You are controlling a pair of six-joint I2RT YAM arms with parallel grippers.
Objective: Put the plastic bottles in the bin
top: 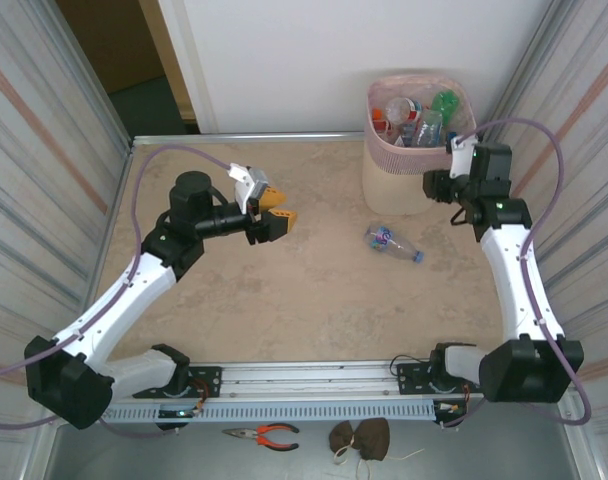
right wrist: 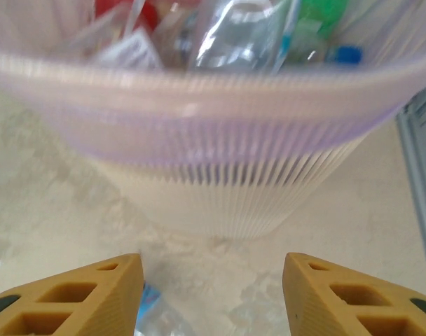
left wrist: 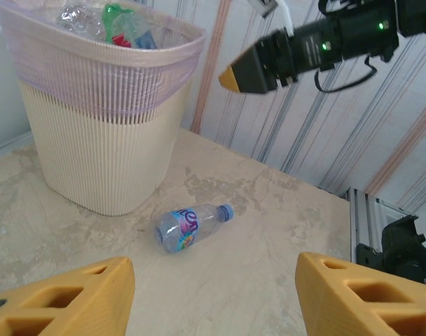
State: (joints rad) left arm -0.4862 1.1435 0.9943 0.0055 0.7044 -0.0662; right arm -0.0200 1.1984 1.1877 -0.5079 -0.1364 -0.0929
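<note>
Right gripper (right wrist: 211, 260): jaws spread, nothing between them. The bin (right wrist: 220, 182) is dead ahead and close, heaped with bottles (right wrist: 234, 31).
Left gripper (left wrist: 214, 260): jaws spread, empty.
One loose bottle (left wrist: 192, 225) lies on its side on the table (left wrist: 269, 280), ahead of the left jaws, centred, apart from them.
Step, by my reckoning: fetching this last one.
Next: descend, straddle its body, close.

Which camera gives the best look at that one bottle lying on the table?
The left wrist view: the bottle lies whole on its side near the bin, label and blue cap clear. The top view shows it small; the right wrist view catches a blurred piece at its bottom edge.
</note>
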